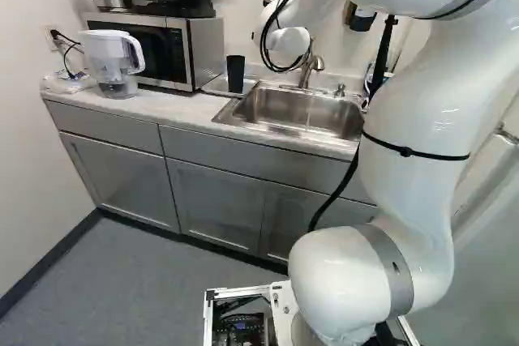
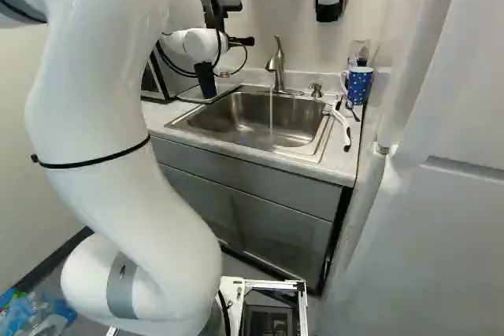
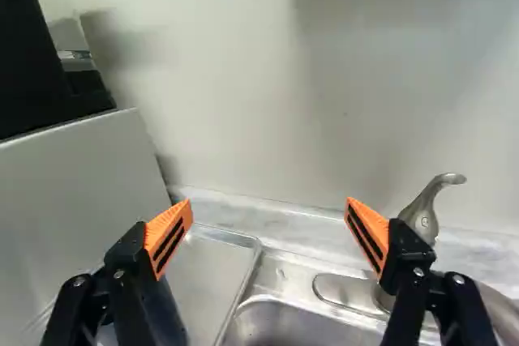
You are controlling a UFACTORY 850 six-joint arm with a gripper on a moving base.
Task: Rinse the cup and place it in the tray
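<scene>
A black cup [image 1: 235, 74] stood upright, its long axis vertical, apparently in the shallow metal tray [image 3: 211, 273] on the bench [image 1: 182, 111], just left of the sink [image 2: 236, 116]. It lay below our gripper [image 3: 269, 208], towards the left finger rather than midway between the two. The gripper was released, its orange pads wide apart with nothing between them, and it faced the wall [image 3: 243, 79]. The cup was tall, plain and dark, narrowing a little towards its base; we could not tell whether it was wet.

Water [image 2: 272, 112] ran from the tap [image 2: 278, 64] into the sink. A blue spotted mug [image 2: 360, 84] stood at the right, beyond the sink.

We judged the cup probably rinsed and set down, with shutting off the water perhaps left. The next move likely called for rising clear of the cup first, then going right to the tap; a low sideways sweep could have tipped it.
</scene>
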